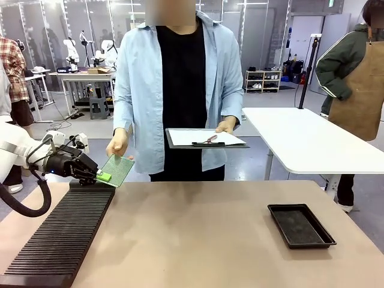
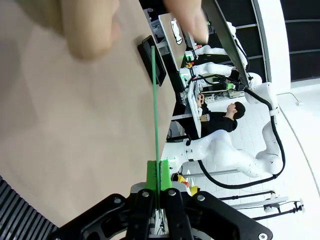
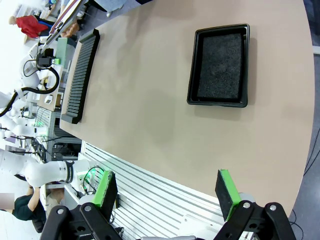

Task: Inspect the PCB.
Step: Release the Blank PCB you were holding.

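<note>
One left tool [image 1: 101, 176] tight on the PCB [image 1: 118, 168]

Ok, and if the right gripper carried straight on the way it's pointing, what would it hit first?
Likely the bare table top, between the black tray and the ribbed black rack. The right gripper, open, looks down at it with nothing in between; the exact spot is uncertain.
</note>
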